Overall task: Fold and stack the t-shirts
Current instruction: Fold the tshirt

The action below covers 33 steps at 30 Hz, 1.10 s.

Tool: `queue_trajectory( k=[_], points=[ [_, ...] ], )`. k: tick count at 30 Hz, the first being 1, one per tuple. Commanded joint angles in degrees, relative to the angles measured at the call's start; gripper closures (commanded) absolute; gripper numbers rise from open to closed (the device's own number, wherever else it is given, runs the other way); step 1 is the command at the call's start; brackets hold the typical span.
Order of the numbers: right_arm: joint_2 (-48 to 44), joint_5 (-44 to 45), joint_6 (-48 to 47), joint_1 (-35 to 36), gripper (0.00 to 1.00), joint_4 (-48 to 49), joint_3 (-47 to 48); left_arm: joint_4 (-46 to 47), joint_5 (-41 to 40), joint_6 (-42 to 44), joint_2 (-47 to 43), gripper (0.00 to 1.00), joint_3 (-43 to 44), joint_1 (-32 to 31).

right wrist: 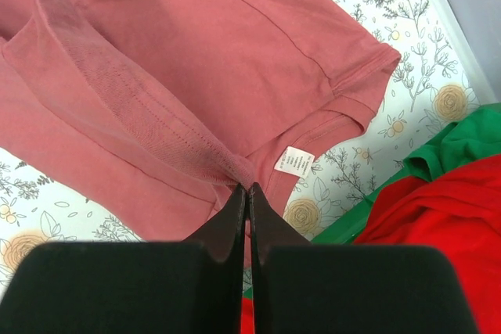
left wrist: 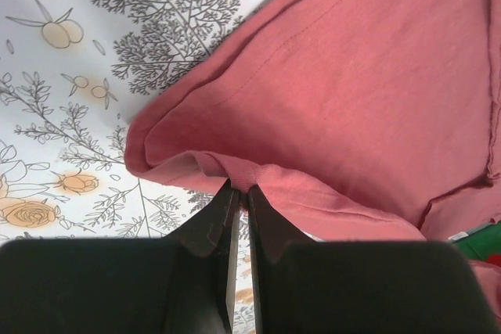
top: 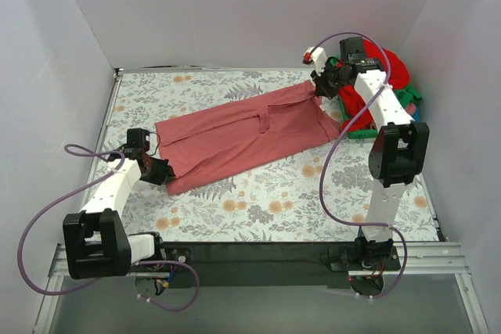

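Note:
The dusty rose-pink t-shirt lies stretched across the floral table, folded lengthwise. My left gripper is shut on its near-left hem corner, seen in the left wrist view with cloth pinched between the jaws. My right gripper is shut on the shirt's far-right end; the right wrist view shows a fold of the shirt pinched, with a white label beside it. A pile of red and green shirts lies at the far right, also showing in the right wrist view.
The table has a floral cloth. White walls close in the left, back and right. The right arm stands over the table's right side, with its cable looping down.

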Motion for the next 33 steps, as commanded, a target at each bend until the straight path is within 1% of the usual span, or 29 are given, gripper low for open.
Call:
queue_trajectory(
  k=[1, 22, 33],
  points=[
    [0.5, 0.3, 0.9, 0.1, 0.99, 1.9, 3.0, 1.5, 0.4, 1.3, 1.0, 1.0, 2.8, 0.5],
    [6.3, 2.5, 4.2, 0.1, 0.99, 3.8, 7.8, 5.2, 0.6, 4.5, 8.9, 1.0, 6.6, 2.2],
    [8.2, 2.9, 5.3, 0.1, 0.99, 4.6, 9.3, 6.6, 1.5, 5.0, 11.5, 1.0, 7.5, 2.4]
  ],
)
